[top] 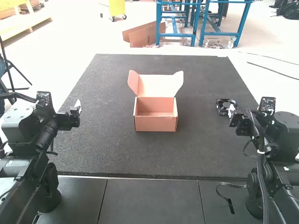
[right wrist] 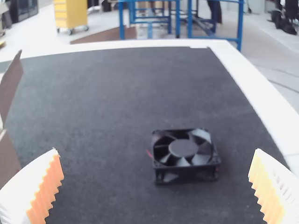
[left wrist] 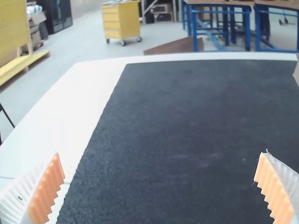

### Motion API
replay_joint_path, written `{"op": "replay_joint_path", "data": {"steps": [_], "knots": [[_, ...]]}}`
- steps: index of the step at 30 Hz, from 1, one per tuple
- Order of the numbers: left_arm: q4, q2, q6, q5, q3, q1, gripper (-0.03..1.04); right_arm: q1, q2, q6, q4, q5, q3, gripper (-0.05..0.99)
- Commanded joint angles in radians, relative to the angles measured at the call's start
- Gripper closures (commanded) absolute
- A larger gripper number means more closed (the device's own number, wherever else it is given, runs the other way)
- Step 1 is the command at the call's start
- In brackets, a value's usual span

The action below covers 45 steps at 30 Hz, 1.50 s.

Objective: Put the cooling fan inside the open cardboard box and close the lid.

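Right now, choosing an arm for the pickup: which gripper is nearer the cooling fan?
Right. The right gripper hangs close beside the cooling fan, jaws open. The left gripper is far across the mat, beyond the cardboard box.

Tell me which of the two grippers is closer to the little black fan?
The right gripper: the fan lies just ahead of it, while the left gripper sits beyond the cardboard box.

High camera, up at the rear, looks forward and down over the whole black mat [top: 196,140]. Left wrist camera rides low, facing forward along the mat's left edge and the white worktop [left wrist: 60,121]. Right wrist camera sits close on the cooling fan [right wrist: 185,154], which the high view shares.
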Motion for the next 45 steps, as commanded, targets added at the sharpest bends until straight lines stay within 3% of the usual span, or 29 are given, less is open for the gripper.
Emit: {"op": "replay_joint_path", "data": {"steps": [1,26,30,33,40,45], "knots": [[0.010,-0.020,-0.011,0.002,-0.007,-0.008,0.04,-0.008,-0.011,0.013,-0.005,0.017,-0.004,0.02],[0.010,-0.019,-0.013,0.002,-0.007,-0.005,0.04,-0.009,-0.009,0.015,-0.006,0.018,-0.004,0.02],[0.030,-0.019,-0.051,0.002,-0.007,-0.005,0.04,-0.009,-0.009,0.021,-0.002,0.017,-0.004,0.02],[0.069,-0.019,-0.065,0.000,-0.007,-0.005,0.04,-0.009,-0.007,0.065,0.032,0.025,-0.004,0.02],[0.141,-0.019,-0.065,-0.009,-0.006,-0.002,0.04,-0.008,-0.009,0.075,0.207,0.057,-0.001,0.02],[0.188,-0.019,-0.065,-0.009,0.032,-0.002,0.04,-0.008,-0.004,0.075,0.225,0.046,0.035,0.02]]}}
